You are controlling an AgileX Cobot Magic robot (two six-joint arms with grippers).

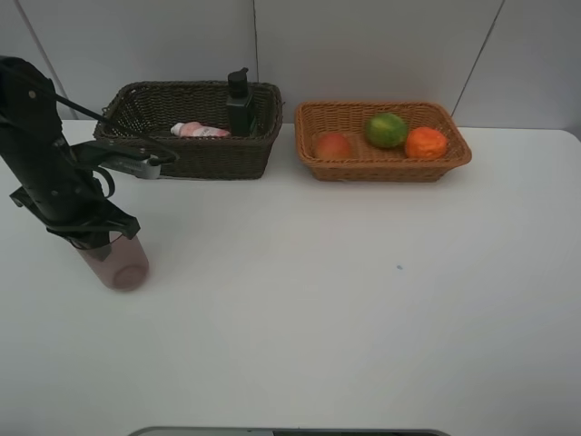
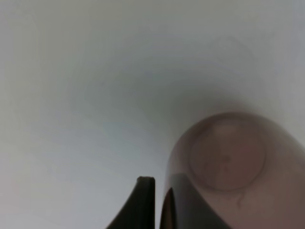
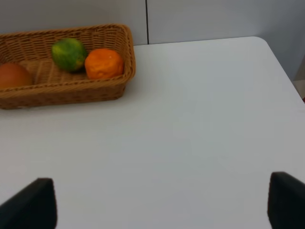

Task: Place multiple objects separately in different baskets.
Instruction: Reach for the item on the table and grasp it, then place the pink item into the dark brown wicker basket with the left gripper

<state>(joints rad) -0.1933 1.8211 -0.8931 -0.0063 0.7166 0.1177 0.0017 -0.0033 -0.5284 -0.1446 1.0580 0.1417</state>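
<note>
Baskets sit side by side at the far edge of a plain white table (image 1: 363, 300) against a pale panelled wall: the dark brown basket (image 1: 195, 145) holds the black bottle (image 1: 240, 104) and pink bottle (image 1: 200, 131), the tan basket (image 1: 381, 162) the peach (image 1: 333, 145), green citrus (image 1: 386, 130) and tangerine (image 1: 426, 143). No writing is legible. The mauve cup (image 1: 118, 262) stands on the table at the left gripper (image 1: 95, 238), one finger (image 2: 140, 205) outside its wall, one seemingly inside; whether they pinch it I cannot tell. The right gripper (image 3: 162, 200) hangs spread wide, well away from the tan basket.
</note>
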